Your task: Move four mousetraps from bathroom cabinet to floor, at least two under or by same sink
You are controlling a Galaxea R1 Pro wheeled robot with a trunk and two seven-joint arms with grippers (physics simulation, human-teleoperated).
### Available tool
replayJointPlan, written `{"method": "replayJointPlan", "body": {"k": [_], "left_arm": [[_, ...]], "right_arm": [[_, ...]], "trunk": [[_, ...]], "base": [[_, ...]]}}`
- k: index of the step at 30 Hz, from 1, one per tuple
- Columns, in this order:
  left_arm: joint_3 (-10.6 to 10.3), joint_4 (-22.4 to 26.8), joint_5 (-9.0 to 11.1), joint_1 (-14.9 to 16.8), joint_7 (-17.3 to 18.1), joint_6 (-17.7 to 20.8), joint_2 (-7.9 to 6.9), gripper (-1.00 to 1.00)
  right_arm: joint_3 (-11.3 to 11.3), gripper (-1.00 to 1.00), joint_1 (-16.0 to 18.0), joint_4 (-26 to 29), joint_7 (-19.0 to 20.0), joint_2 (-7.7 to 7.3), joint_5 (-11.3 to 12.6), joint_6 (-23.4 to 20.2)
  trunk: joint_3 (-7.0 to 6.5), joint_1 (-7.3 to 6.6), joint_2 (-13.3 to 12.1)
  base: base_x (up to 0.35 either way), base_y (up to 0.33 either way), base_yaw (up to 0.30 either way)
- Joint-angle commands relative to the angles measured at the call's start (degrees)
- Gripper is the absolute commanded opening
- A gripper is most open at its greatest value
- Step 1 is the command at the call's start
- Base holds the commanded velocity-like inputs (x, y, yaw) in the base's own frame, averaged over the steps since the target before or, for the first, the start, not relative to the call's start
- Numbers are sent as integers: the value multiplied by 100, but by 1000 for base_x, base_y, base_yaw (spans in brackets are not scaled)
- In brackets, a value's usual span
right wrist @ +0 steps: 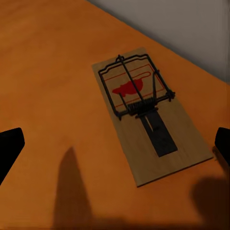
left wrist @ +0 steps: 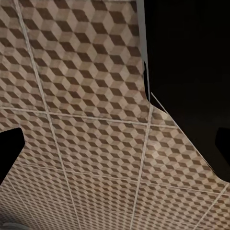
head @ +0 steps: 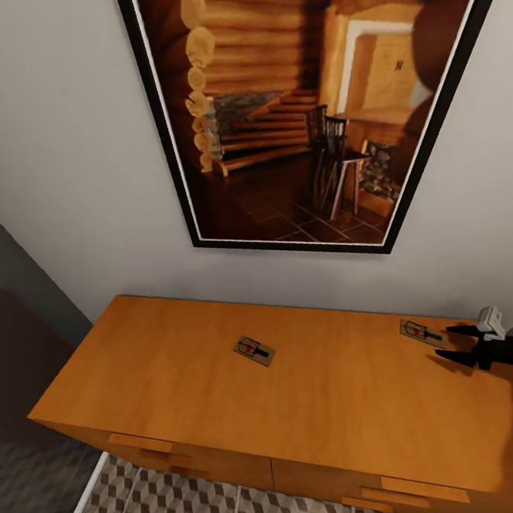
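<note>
Two mousetraps lie flat on the orange-brown cabinet's top [head: 181, 372]: one mousetrap [head: 255, 351] near the middle, another mousetrap [head: 421, 332] toward the right end by the wall. My right gripper [head: 449, 344] hovers open just right of that second trap, fingers pointing at it. In the right wrist view the same mousetrap [right wrist: 146, 112] lies ahead between the spread fingertips [right wrist: 9, 148], nothing held. The left wrist view looks down on the cube-patterned bathroom floor [left wrist: 86, 120]; my left gripper [left wrist: 115, 153] is open and empty there, its dark fingertips [left wrist: 9, 151] at the frame edges.
A large black-framed picture [head: 305, 104] of a log-cabin interior hangs on the white wall above the cabinet. Drawer handles [head: 141, 443] line the cabinet's front. Patterned floor tiles [head: 178, 512] show below it. A dark mass [left wrist: 191, 72] covers one side of the left wrist view.
</note>
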State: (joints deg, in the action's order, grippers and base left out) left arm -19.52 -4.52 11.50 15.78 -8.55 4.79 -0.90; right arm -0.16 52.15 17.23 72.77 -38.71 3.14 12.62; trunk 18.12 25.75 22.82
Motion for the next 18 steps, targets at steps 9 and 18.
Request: {"method": "replayJointPlan", "body": {"k": [9, 18], "left_arm": [[-47, -5, 54, 5, -6, 13, 2, 100], [-48, -5, 54, 4, -6, 13, 2, 100]], "right_arm": [[-10, 100, 6, -9, 17, -16, 13, 21], [-6, 100, 6, -9, 17, -14, 13, 21]], "trunk": [[9, 3, 10], [9, 3, 10]], "base": [[0, 0, 0], [0, 0, 0]]}}
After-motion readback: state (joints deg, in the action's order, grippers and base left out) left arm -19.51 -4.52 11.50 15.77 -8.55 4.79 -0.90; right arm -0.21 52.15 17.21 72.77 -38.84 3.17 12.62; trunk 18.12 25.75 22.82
